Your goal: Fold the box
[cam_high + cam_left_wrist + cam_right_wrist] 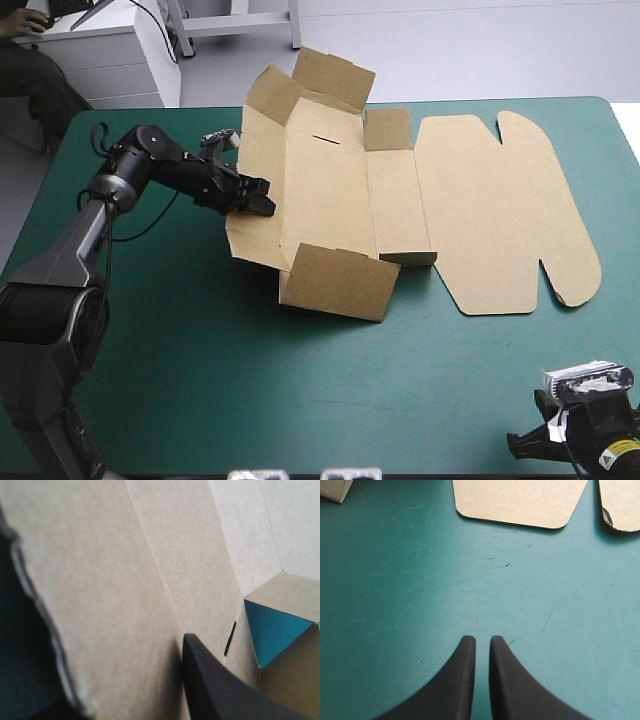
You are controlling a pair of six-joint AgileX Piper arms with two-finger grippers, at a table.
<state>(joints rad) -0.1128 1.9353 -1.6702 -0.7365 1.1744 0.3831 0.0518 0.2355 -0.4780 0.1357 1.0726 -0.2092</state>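
The brown box [330,190] lies mid-table with its near end wall [335,280] and far flaps [330,75] raised. Its lid [510,210] lies flat to the right. My left gripper [262,200] is part open around the box's left side panel, which tilts up off the cover. In the left wrist view one black finger [210,680] presses the panel's inner face [115,580]; the other finger is hidden behind the board. My right gripper [482,640] is shut and holds nothing. It hovers over bare teal-green cover near the front right corner [520,442], short of the lid's rounded flaps [520,500].
The box's far flaps reach the table's far edge [450,100]. A white cabinet [110,50] stands beyond the far left corner. The table's right edge [628,130] runs close to the lid.
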